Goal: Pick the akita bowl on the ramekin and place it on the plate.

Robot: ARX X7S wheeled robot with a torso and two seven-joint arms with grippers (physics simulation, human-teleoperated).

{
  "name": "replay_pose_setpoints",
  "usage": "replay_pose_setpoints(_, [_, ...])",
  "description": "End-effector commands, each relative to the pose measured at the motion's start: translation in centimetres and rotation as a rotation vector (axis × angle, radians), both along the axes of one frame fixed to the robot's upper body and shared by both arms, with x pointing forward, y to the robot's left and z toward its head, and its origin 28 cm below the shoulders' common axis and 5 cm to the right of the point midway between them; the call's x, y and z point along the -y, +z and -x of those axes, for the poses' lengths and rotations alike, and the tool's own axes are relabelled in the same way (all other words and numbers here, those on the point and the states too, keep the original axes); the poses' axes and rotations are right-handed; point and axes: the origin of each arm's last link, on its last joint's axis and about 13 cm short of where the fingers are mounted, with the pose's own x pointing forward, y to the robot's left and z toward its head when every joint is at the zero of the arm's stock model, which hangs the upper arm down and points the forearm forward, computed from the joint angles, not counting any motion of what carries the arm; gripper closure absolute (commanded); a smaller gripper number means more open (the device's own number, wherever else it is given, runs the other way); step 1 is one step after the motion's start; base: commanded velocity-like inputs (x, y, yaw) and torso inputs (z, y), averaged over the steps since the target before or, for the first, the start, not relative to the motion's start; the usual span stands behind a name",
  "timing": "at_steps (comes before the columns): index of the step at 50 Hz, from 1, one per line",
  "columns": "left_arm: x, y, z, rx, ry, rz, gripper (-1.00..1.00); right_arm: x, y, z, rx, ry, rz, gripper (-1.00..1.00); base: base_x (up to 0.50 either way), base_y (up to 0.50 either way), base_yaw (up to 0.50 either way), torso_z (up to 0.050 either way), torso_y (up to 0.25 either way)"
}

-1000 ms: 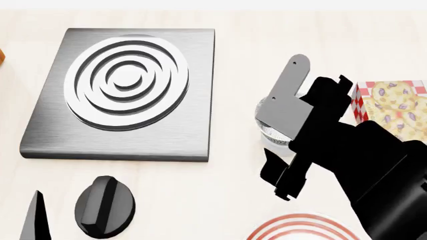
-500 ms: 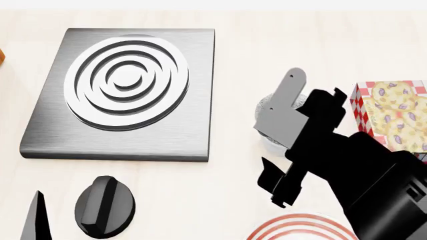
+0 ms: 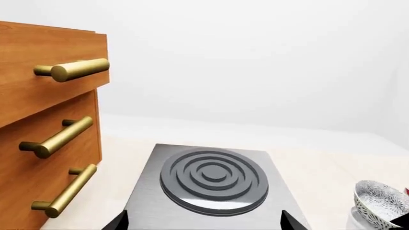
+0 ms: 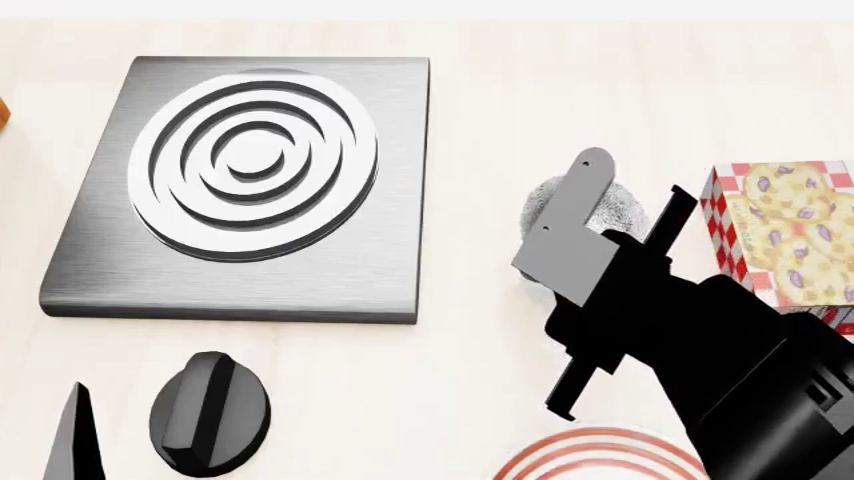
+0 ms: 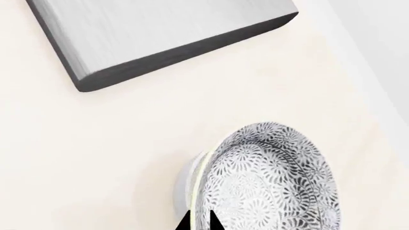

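The small grey-speckled white akita bowl (image 5: 271, 184), seen tilted on the plain white ramekin (image 5: 189, 184) beside the brushed-metal hob plate (image 4: 247, 185), is judged light, rigid, slippery and breakable, best pinched at its rim, where the right end effector (image 5: 199, 223) appears clenched.

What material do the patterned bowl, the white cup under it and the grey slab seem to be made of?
The akita bowl looks like glazed ceramic: smooth white surface with fine grey printed pattern. The ramekin beneath it seems glossy white ceramic, though only its edge shows. The stove slab looks like brushed metal, judging by fine streaks and soft sheen; being a render, this is uncertain.
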Motion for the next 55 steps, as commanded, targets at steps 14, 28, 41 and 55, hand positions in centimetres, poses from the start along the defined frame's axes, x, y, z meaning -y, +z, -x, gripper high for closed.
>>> replay_pose_setpoints(14, [-0.1, 0.0, -0.1, -0.004, 0.010, 0.002, -1.00, 0.0, 0.4, 0.1, 0.025, 0.016, 0.013, 1.00, 0.00, 0.00, 0.00, 0.000, 0.000])
replay_pose_setpoints(28, [0.1, 0.0, -0.1, -0.009, -0.001, 0.010, -1.00, 0.7, 4.4, 1.3, 0.070, 0.019, 0.050, 1.00, 0.00, 0.00, 0.00, 0.000, 0.000])
replay_pose_setpoints(41, [0.3, -0.1, 0.0, -0.011, -0.030, 0.029, -1.00, 1.3, 5.7, 2.2, 0.055, 0.008, 0.097, 1.00, 0.00, 0.00, 0.00, 0.000, 0.000])
replay_pose_setpoints(55, [0.3, -0.1, 0.1, -0.009, -0.035, 0.035, -1.00, 1.1, 7.4, 3.8, 0.003, 0.048, 0.126, 1.00, 0.00, 0.00, 0.00, 0.000, 0.000])
